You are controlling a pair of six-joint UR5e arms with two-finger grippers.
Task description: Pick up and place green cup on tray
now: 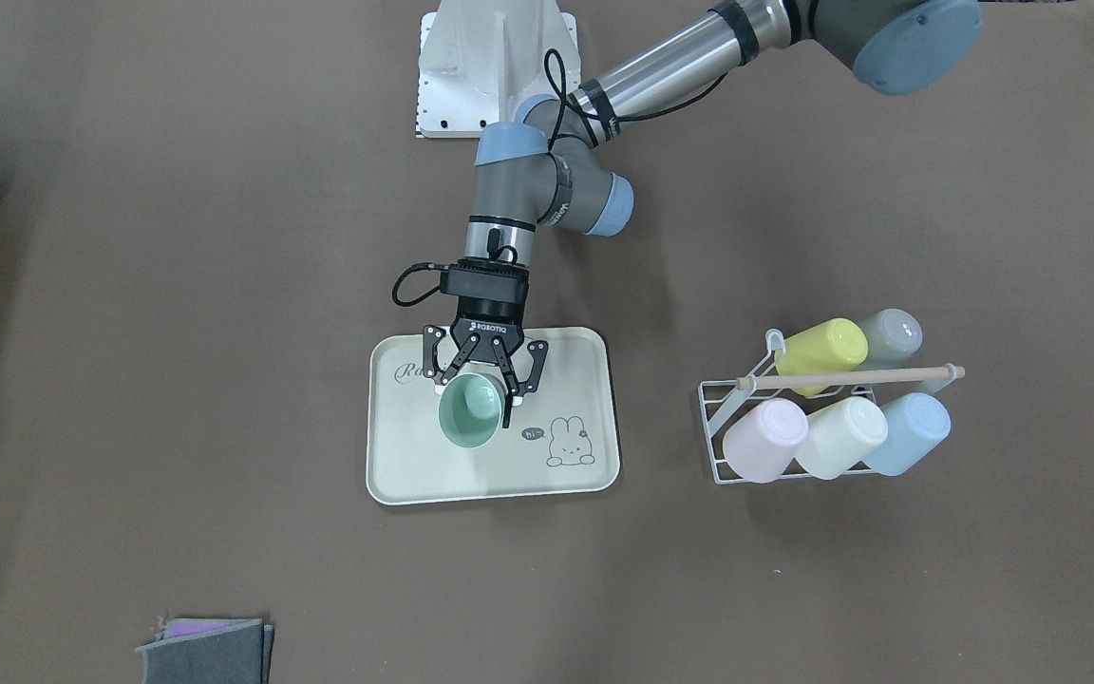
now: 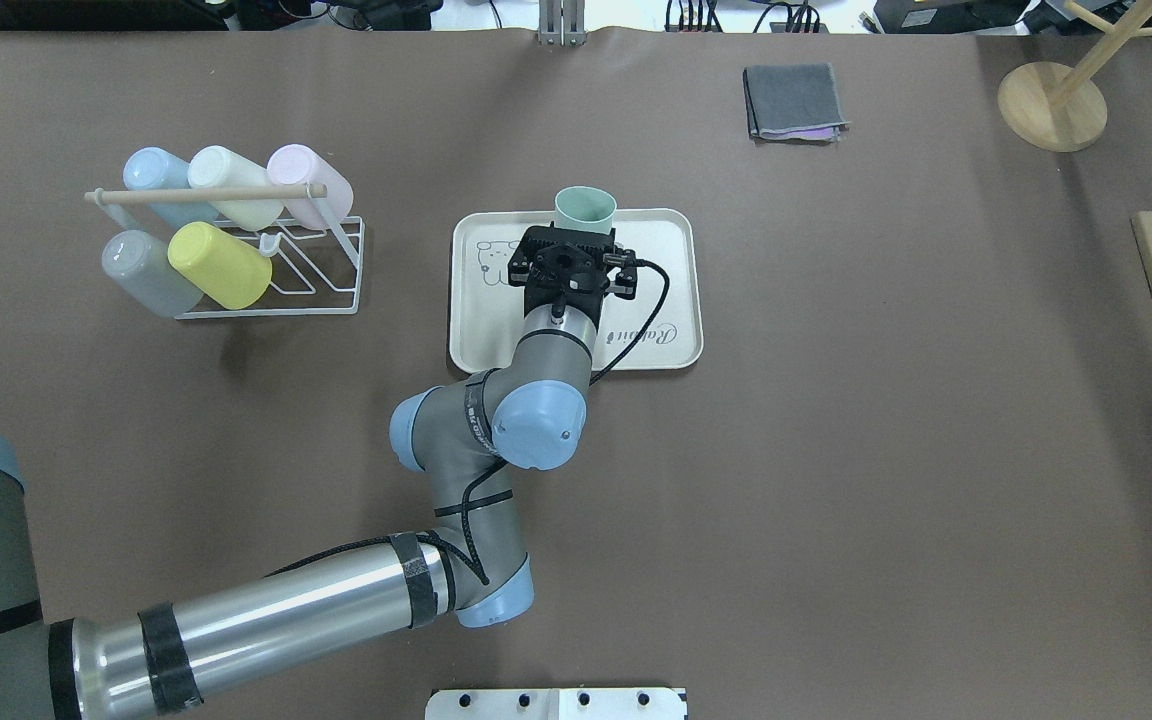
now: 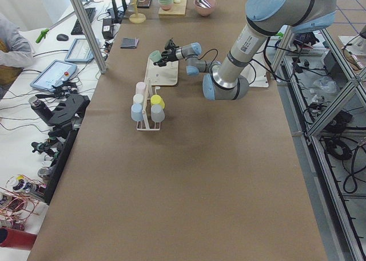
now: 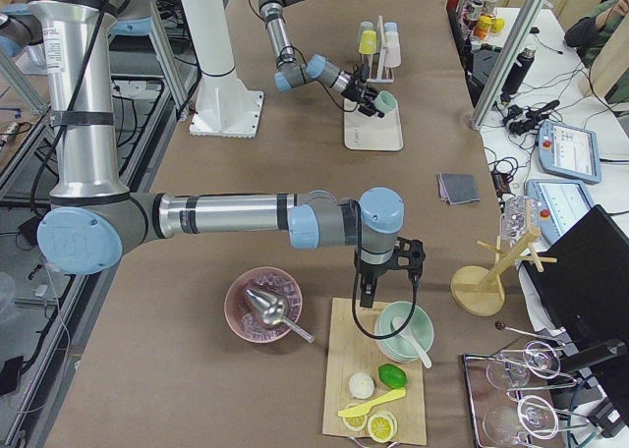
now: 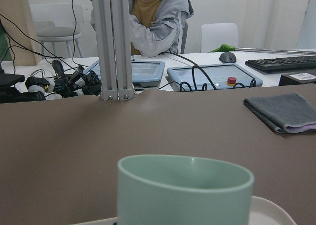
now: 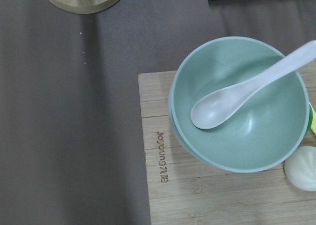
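The green cup (image 1: 468,413) stands upright over the middle of the cream tray (image 1: 414,465), open end up. I cannot tell whether its base rests on the tray. My left gripper (image 1: 474,394) reaches in from the robot side with a finger on each side of the cup and is shut on it. The cup also shows in the overhead view (image 2: 584,208) beyond the gripper (image 2: 566,262), and it fills the bottom of the left wrist view (image 5: 182,190). My right gripper (image 4: 366,296) hangs over a wooden board far from the tray; it is open.
A white wire rack (image 1: 727,418) with several pastel cups, among them a yellow one (image 1: 822,350), stands on the robot's left of the tray. A folded grey cloth (image 2: 794,102) lies beyond the tray. A green bowl with a spoon (image 6: 237,106) sits on the board.
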